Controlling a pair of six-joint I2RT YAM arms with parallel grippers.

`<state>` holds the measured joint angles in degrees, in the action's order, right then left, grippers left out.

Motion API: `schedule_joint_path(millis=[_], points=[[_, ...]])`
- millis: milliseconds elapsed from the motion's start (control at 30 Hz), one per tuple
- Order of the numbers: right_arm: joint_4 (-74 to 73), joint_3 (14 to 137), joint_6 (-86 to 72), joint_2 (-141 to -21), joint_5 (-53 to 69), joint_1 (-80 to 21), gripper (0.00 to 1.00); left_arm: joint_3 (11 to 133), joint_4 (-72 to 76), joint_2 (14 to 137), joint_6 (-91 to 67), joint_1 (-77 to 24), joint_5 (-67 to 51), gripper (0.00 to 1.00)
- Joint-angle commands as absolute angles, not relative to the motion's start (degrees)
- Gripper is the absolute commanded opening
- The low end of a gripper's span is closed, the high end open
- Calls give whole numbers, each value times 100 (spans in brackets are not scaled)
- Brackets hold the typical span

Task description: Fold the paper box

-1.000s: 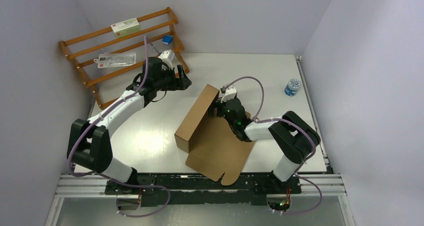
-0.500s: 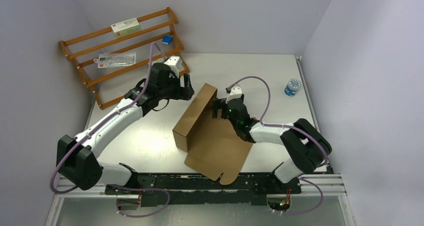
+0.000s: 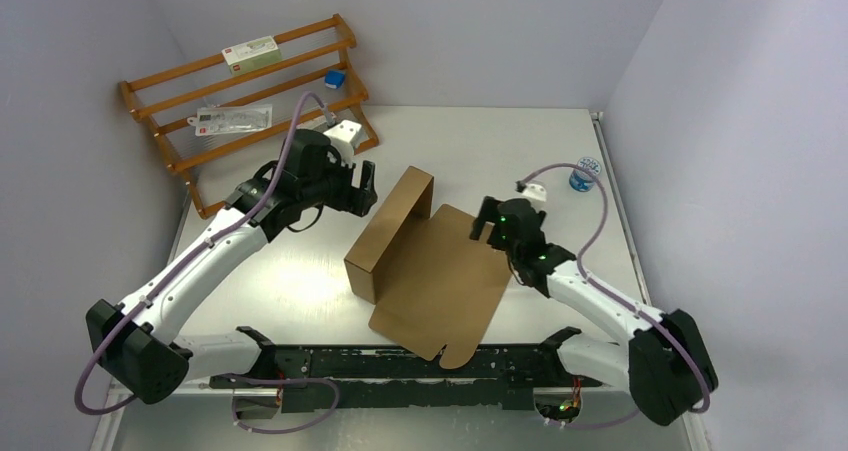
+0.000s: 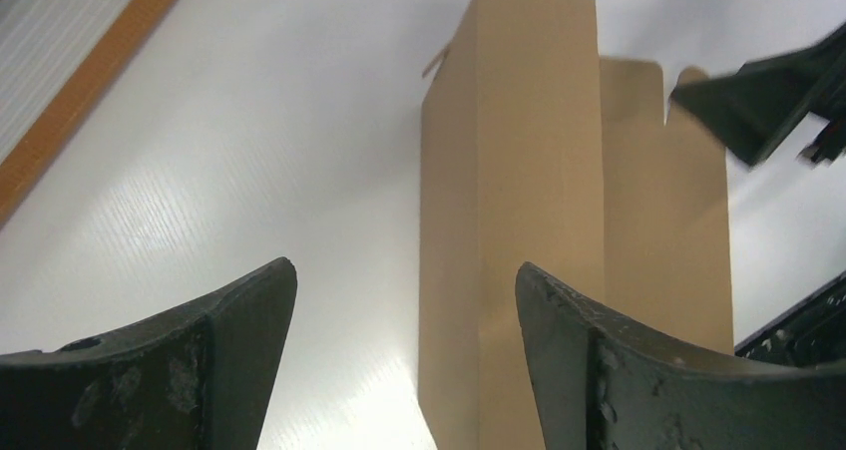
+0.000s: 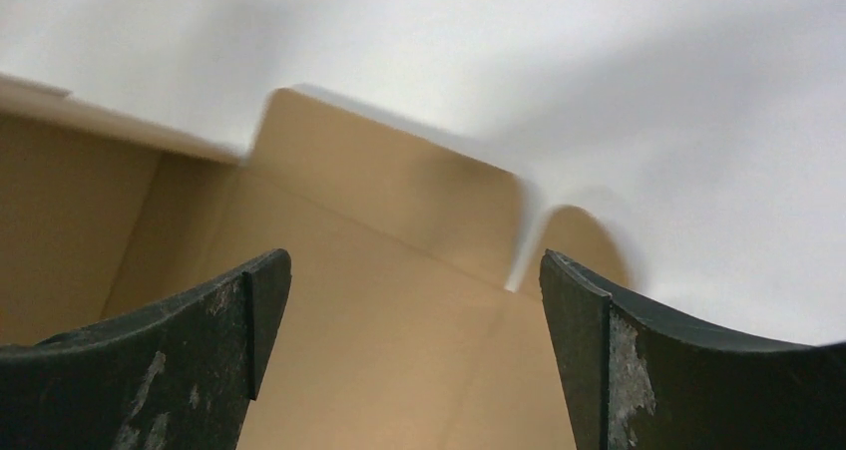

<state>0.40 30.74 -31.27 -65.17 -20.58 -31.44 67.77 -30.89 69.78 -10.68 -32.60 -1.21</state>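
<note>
The paper box (image 3: 425, 271) is plain brown cardboard lying mid-table, with its left wall (image 3: 385, 226) folded upright and the rest flat. My left gripper (image 3: 368, 186) hangs open just left of the wall's far end, touching nothing. In the left wrist view the standing wall (image 4: 519, 191) rises ahead between that gripper's (image 4: 404, 290) spread fingers. My right gripper (image 3: 483, 223) hovers open over the sheet's far right corner. The right wrist view shows flat cardboard and a slit flap (image 5: 389, 201) below the right gripper (image 5: 414, 290), with nothing between its fingers.
A wooden rack (image 3: 240, 101) with packets and a small blue block (image 3: 335, 79) leans at the back left. A blue-capped bottle (image 3: 585, 174) stands at the back right. A black rail (image 3: 420, 366) runs along the near table edge.
My right gripper has drawn back to the right, away from the standing wall, and spread wider. My left gripper has come a little nearer the wall. The wall stays upright.
</note>
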Motion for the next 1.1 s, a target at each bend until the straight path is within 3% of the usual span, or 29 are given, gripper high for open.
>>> schedule_joint_path(millis=[0, 200, 533, 833, 1067], points=[[-996, 2802, -3606, -6055, -1778, -2288, 99, 6793, -3401, 6952, -619, -3418, -305, 86], [-605, 2353, -3617, -6018, -198, -720, 93, 6588, -3279, 6865, -546, -3428, -331, 86], [343, 1912, -3554, -6642, 746, -194, 76, 6455, -3180, 7078, -466, -3328, -871, 86], [745, 1733, -3418, -6778, 1308, -182, 62, 6284, -2988, 7111, -532, -2648, -1547, 85], [818, 1788, -3289, -6793, 1534, -185, 29, 6208, -2962, 7077, -527, -2487, -1557, 85]])
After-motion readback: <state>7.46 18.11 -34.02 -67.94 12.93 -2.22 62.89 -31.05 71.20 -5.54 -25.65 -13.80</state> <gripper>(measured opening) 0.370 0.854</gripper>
